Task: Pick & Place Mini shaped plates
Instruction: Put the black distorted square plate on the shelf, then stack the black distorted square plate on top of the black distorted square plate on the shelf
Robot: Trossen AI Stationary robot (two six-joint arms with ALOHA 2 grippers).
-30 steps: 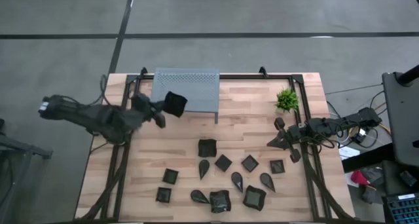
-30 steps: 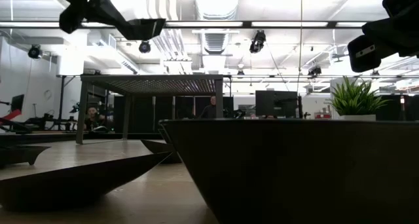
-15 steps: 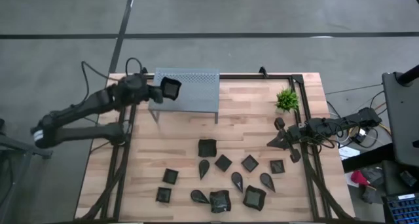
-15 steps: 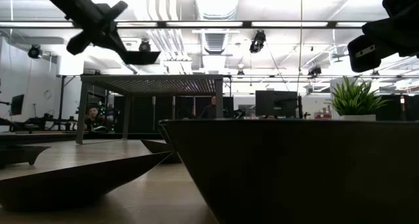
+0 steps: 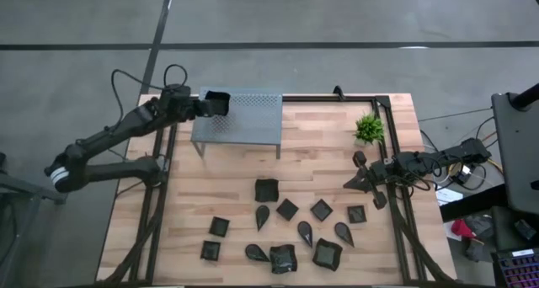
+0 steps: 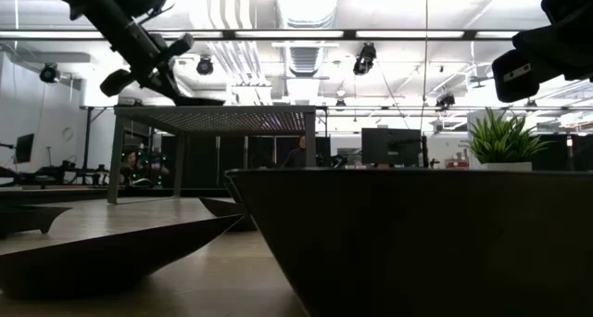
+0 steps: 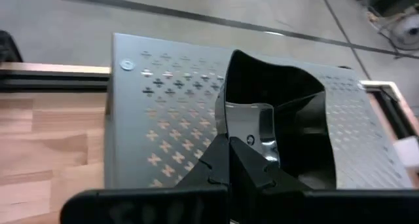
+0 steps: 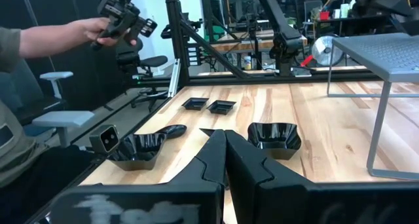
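Left gripper: the left gripper [image 5: 205, 105] is clamped on the near rim of a black plate [image 5: 216, 102], its fingers pinched together on the plate's edge in the left wrist view [image 7: 243, 160].
Held plate: the plate [image 7: 275, 122] has a wavy rim and sits over the left end of the grey perforated stand [image 5: 240, 120]; whether its base touches the stand top I cannot tell. In the low view it shows as a dark sliver [image 6: 196, 100] right at the stand's top edge.
Left arm: it reaches in from the table's left side, past the black frame rail, toward the stand's far left corner.
Stand: the stand [image 7: 163, 132] is at the far edge of the wooden table [image 5: 210, 195], left of centre, on thin legs.
Right gripper: the right gripper [image 5: 354, 184] has its fingers together, holding nothing, and hangs above the table's right edge, near the plant.
Plant: a small green plant [image 5: 369, 128] is at the far right of the table.
Other plates: the remaining black plates lie in a loose cluster on the near half of the table, among them a larger wavy-rimmed one [image 5: 267, 189], diamond ones [image 5: 321, 210], teardrop ones [image 5: 261, 217] and small square ones [image 5: 219, 226].
Person: in the right wrist view a person's hand [image 8: 98, 29] holds a dark device beyond the table's side.
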